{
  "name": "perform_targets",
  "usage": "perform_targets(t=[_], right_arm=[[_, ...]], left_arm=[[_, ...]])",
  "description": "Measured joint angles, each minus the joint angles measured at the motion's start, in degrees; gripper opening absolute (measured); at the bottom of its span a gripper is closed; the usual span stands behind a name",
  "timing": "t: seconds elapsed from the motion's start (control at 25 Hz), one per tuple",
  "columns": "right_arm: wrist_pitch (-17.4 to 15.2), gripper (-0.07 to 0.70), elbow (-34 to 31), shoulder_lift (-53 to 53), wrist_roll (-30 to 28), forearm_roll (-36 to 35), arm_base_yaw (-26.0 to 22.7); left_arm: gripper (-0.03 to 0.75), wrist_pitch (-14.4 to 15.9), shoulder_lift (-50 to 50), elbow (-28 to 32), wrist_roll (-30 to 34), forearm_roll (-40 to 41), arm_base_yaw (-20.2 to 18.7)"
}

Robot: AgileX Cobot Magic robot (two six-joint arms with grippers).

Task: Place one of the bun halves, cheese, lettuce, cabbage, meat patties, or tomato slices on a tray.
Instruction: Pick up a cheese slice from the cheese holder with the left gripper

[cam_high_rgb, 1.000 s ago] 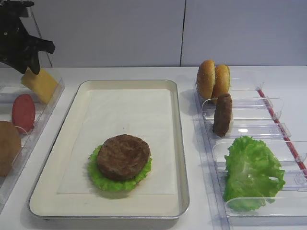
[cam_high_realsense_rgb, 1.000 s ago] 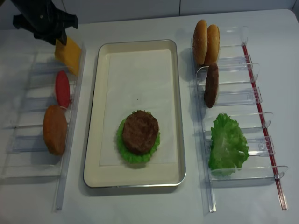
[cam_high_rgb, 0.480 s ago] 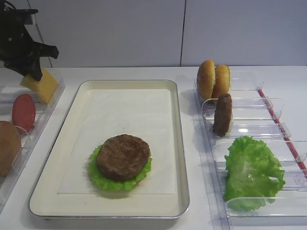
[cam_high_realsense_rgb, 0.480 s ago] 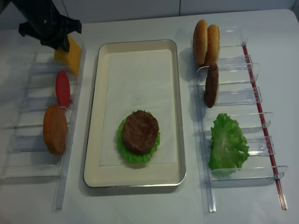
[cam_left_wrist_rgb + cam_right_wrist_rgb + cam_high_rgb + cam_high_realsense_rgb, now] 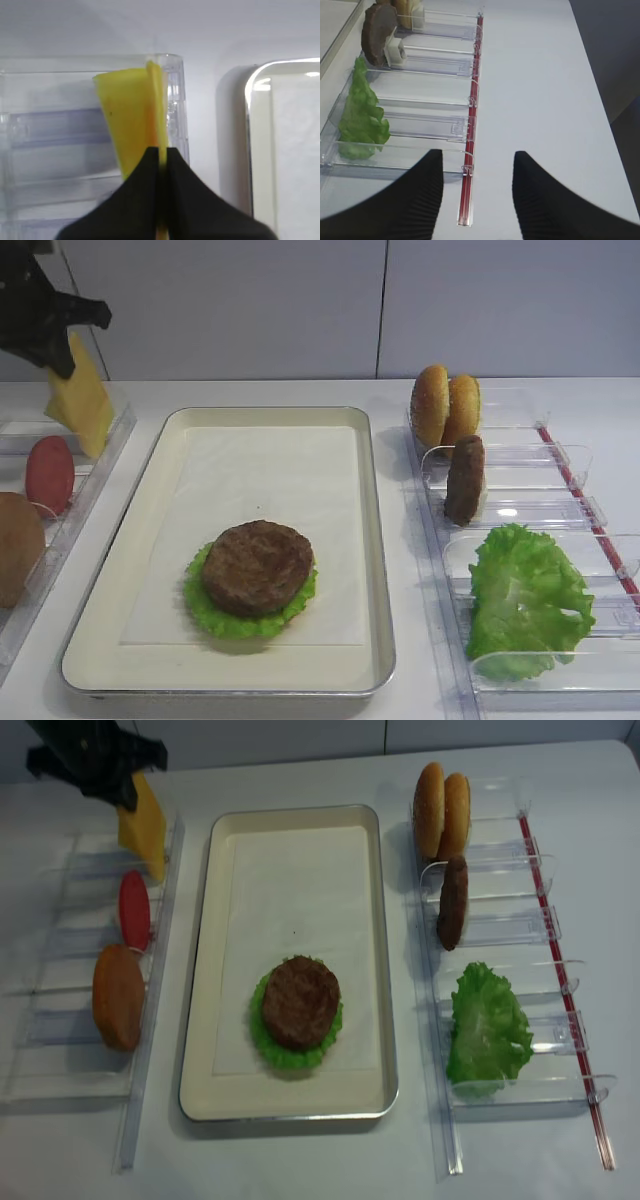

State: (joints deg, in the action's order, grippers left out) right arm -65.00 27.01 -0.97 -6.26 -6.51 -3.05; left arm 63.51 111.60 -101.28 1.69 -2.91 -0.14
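My left gripper [image 5: 60, 348] is shut on the top edge of the orange-yellow cheese [image 5: 82, 405] at the far end of the left holder. The wrist view shows the fingertips [image 5: 150, 162] pinching the cheese [image 5: 154, 120]. The cheese [image 5: 142, 825] hangs steeply beside the tray [image 5: 376, 540]. A meat patty [image 5: 257, 565] lies on lettuce [image 5: 205, 612] inside the tray [image 5: 205, 970]. My right gripper [image 5: 477, 155] stands open and empty over the table, right of the right holder.
The left holder [image 5: 60, 1020] also carries a tomato slice [image 5: 133, 908] and a bun half [image 5: 118, 997]. The right holder [image 5: 520, 920] has two bun halves [image 5: 441, 808], an upright patty [image 5: 452, 902] and lettuce [image 5: 487, 1028]. A red strip [image 5: 471, 115] edges it.
My left gripper shut on the top edge of the cheese and rose a little. The slice now stands taller and steeper. Nothing else moved.
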Motion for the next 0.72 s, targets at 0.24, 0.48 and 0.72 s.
perform_targets(t=[0.24, 0.48, 0.72], right_arm=[[0.0, 0.327, 0.0, 0.0, 0.0, 0.0, 0.0], [0.0, 0.327, 0.0, 0.0, 0.3, 0.0, 0.0], [-0.1, 0.327, 0.0, 0.0, 0.3, 0.0, 0.0]], left_arm=[[-0.009, 6.3, -8.3, 0.0, 0.0, -3.4, 0.0], [-0.009, 5.1, -17.5, 11.3, 1.9, -10.7, 0.1], [-0.009, 0.4, -30.0, 28.2, 10.1, -24.0, 0.1]])
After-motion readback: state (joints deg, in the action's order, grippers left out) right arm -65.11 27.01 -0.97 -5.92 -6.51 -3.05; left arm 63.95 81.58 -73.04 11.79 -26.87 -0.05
